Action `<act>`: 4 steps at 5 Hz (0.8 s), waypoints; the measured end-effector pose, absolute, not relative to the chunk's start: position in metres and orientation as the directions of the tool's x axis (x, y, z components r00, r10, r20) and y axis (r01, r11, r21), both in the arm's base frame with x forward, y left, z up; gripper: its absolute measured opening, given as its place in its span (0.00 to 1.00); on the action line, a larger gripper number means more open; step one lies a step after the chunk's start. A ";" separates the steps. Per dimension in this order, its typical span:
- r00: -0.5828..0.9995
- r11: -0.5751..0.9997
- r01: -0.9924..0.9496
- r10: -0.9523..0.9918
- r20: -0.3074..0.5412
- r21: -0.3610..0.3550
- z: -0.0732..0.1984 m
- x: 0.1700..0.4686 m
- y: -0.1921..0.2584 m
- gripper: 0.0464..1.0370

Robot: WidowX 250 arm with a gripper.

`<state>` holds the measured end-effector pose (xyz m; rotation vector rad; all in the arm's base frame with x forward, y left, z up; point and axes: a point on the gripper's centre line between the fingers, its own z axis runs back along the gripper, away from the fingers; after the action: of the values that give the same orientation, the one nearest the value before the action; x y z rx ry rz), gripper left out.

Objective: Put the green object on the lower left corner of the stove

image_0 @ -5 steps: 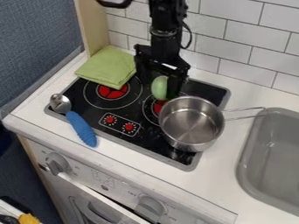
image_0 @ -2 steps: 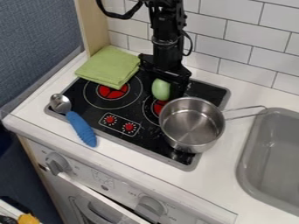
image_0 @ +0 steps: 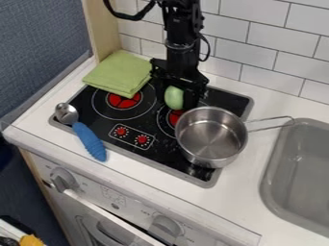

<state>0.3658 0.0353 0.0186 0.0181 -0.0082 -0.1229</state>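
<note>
Status, near to far. Oven front knobs [image_0: 62, 179] are nearest, no part in this job. Spoon with the blue handle [image_0: 90, 141] lies across the near left edge of the stove [image_0: 160, 154], handle out over the counter [image_0: 132, 174], bowl by the left corner [image_0: 54, 122]. I read that corner as the target; the spoon could get in the way of the drop.

Pot [image_0: 212, 137] sits on the right part of the stove, beyond the spoon and dials [image_0: 132, 136]. Green object [image_0: 174, 98] is just past the pot, far and left of it, by the far right burner [image_0: 176, 117]. Gripper [image_0: 176, 102] hangs over it, jaws clamped on the object as far as I can judge. Can't tell if it touches the stove. Folded green cloth [image_0: 118, 73] is at the far left.

Done: grasp, looks like. Left: carry to the corner, lower, release, back off. Roughly halfway.
</note>
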 end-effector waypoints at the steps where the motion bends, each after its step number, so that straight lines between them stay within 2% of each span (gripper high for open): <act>1: 0.996 0.997 0.065 -0.067 0.051 0.038 0.048 0.366 0.045 0.79; 2: 0.994 0.998 -0.017 0.011 0.111 0.058 0.078 0.360 0.054 0.79; 4: 0.976 0.972 -0.208 0.198 0.093 0.114 0.082 0.310 0.074 0.79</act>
<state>0.3098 0.0736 0.0825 0.1238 -0.0812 0.2049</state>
